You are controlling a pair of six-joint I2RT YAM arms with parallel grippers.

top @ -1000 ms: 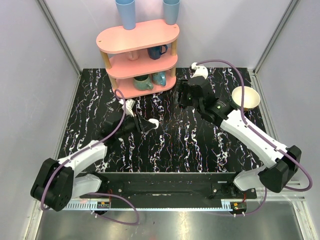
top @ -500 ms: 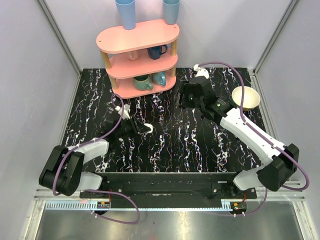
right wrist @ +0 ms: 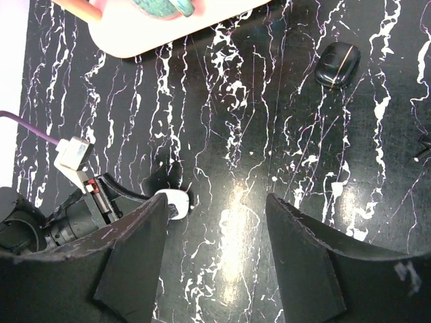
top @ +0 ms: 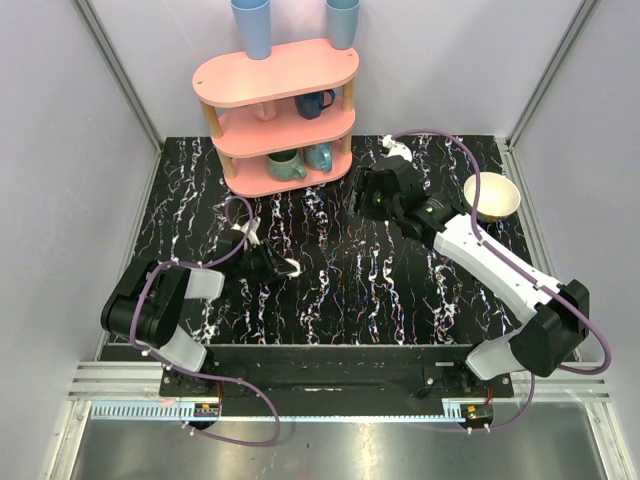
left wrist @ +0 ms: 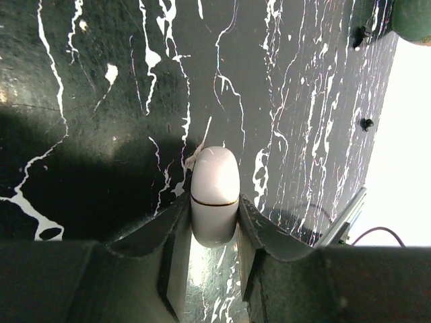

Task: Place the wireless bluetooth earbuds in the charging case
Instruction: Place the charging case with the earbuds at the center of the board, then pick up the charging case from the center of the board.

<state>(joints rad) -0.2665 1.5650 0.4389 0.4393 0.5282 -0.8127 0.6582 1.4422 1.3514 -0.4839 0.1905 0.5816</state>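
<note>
My left gripper (top: 284,267) is shut on a white rounded charging case (left wrist: 215,195). The case is closed, with a thin dark seam round it, and sits low over the black marbled table (top: 400,290), left of the middle. It also shows in the right wrist view, where the white case (right wrist: 176,202) pokes out from the left gripper's fingers. My right gripper (top: 372,200) hangs open above the table's far middle, jaws wide apart and nothing between them (right wrist: 215,202). Two small black earbuds lie on the table.
A pink three-tier shelf (top: 275,110) with mugs and two blue cups stands at the back left. A cream bowl (top: 491,195) sits at the far right. A black oval case with a pale line (right wrist: 337,64) lies near the shelf's foot.
The left arm has folded up a little, carrying the white case with it. The right gripper has shifted slightly toward the front and stayed open.
</note>
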